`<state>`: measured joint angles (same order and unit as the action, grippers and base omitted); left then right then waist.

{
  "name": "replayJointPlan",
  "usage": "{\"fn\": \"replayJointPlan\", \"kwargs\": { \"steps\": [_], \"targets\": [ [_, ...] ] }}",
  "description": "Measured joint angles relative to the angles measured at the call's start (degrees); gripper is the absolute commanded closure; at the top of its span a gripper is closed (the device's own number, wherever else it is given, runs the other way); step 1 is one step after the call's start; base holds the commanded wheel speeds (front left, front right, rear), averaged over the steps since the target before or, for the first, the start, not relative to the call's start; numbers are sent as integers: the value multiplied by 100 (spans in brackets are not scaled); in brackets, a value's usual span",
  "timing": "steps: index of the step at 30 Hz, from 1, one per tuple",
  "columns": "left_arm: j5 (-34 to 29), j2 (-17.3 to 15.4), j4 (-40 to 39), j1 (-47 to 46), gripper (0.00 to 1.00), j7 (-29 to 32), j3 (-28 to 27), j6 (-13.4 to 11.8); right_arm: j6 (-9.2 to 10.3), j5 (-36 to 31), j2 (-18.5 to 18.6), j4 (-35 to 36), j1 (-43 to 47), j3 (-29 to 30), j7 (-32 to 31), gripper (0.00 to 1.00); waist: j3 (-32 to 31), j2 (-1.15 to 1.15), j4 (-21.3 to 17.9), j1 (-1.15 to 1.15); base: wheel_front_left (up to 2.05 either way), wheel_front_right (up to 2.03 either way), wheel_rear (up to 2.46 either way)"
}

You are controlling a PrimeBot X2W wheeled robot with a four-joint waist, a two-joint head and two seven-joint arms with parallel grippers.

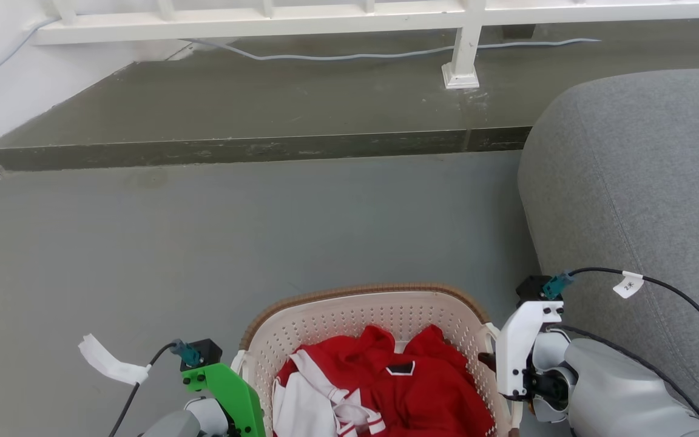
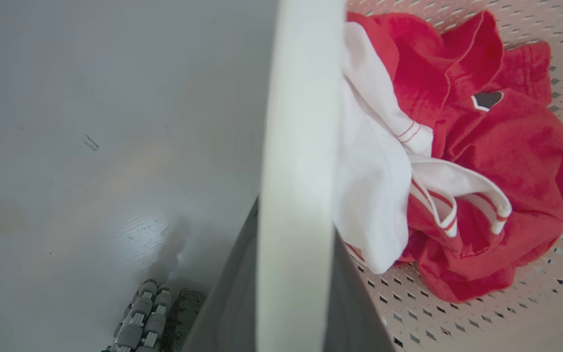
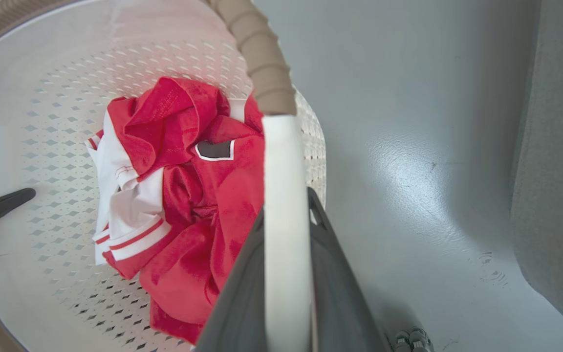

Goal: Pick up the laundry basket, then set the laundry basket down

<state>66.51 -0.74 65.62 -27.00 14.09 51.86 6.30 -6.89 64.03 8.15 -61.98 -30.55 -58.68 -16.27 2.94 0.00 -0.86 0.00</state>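
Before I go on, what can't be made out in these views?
- The laundry basket, near half: head view, cut off by the bottom edge.
- Its underside, and whether it's off the floor: every view, hidden by its walls and the clothes.
- Left gripper fingers: head view, hidden behind its green mount.

A grey floor (image 1: 264, 230) fills the middle of the head view. Across the upper part runs a raised dark step (image 1: 252, 149), and a white railing (image 1: 325, 21) stands on it, its post (image 1: 463, 54) at upper centre-right. A pale cable (image 1: 386, 56) trails along the step behind the post. A grey fabric sofa (image 1: 641, 194) takes up the right side. At bottom centre lies a crumpled red and white garment (image 1: 422, 388) with a black patch (image 1: 400, 368).
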Motion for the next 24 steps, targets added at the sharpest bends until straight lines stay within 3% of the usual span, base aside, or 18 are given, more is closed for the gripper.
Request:
{"fn": "replayJointPlan", "kwargs": {
  "steps": [24],
  "targets": [
    [49, -8, -7, -1, 100, -60, 116, 0, 0, 49, 18, 0, -19, -104, 8, 100, 93, 0, -22, 0, 0, 0, 0]
  ]
}}
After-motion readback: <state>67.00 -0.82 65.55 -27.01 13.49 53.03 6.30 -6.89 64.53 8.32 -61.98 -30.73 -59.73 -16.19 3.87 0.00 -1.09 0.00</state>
